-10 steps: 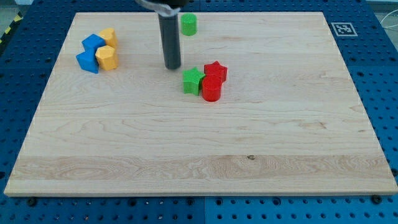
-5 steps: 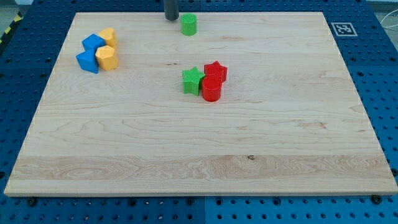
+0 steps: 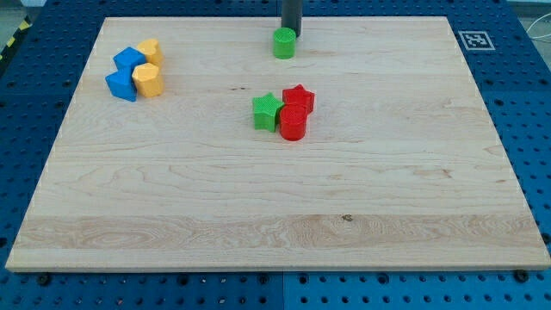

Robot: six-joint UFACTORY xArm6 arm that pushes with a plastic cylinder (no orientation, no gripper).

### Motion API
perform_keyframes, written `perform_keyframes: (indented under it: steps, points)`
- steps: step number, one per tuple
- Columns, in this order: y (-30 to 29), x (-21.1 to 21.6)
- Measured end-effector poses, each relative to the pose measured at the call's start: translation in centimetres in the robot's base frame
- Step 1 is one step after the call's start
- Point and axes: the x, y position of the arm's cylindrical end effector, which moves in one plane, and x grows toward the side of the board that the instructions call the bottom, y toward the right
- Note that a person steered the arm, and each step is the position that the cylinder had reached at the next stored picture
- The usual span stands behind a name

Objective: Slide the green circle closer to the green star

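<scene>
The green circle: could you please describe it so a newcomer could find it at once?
Look along the wooden board's top edge, near its middle. The green circle sits alone there, just below my tip; the other green block, the green star, touches red blocks.

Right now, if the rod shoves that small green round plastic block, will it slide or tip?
The small green round plastic block is squat and flat-bottomed, so it probably slides on the smooth wooden board. My tip sits slightly off-centre at its upper right, so it may veer.

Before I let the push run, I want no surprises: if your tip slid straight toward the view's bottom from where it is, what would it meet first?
My tip sits just above the green circle block, apparently touching it. It would meet that first, slightly right of centre; the red star block lies beyond.
</scene>
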Motion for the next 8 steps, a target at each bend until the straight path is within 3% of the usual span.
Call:
perform_keyframes:
  steps: [3, 5, 8]
  points:
    - [-3.1, 6.7]
    - [-7.9, 5.9]
    - [-8.2, 8.9]
